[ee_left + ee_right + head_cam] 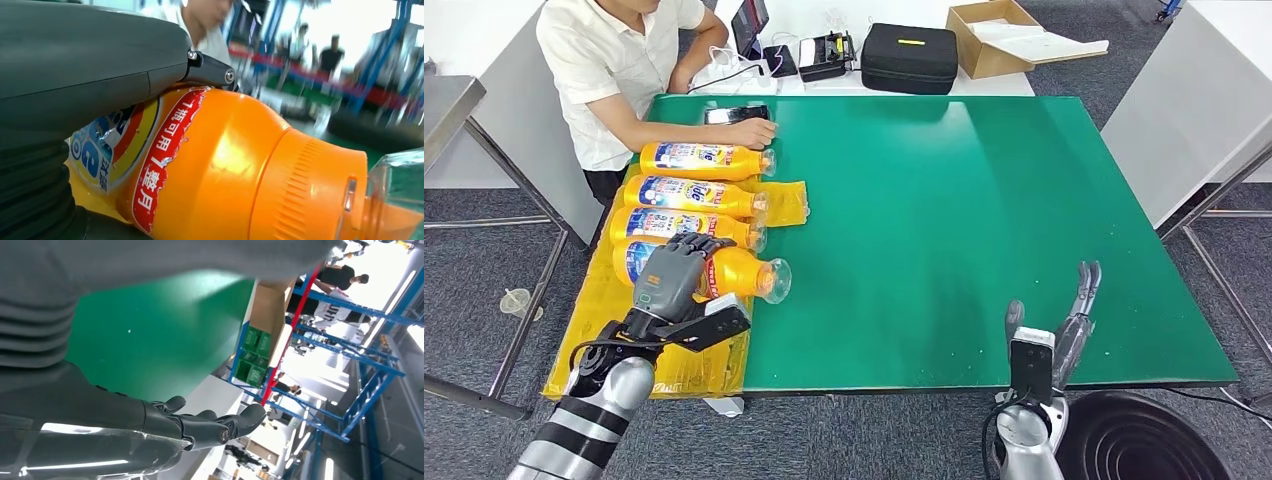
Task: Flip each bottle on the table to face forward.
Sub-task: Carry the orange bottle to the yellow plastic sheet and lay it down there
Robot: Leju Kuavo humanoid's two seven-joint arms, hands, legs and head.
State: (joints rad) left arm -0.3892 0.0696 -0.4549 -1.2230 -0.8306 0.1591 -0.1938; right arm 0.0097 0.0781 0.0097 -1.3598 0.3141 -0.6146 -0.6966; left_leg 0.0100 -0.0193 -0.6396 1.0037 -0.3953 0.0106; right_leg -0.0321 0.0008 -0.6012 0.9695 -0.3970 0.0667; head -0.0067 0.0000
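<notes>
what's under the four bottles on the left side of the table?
A yellow plastic sheet lies under the bottles, over the green table. The left hand rests on the nearest bottle; beneath the sheet is hidden.

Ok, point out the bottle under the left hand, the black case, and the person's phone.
nearest orange bottle [744, 272], head view, bare orange shoulder beside the left hand [671, 277].
black case [910, 60], head view, lid centre.
phone [736, 114], head view, dark screen.

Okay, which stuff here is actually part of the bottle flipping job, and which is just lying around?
Job:
four orange bottles
left hand on the nearest bottle
green table

Lying about:
black case
cardboard box
phone under a person's hand
</notes>
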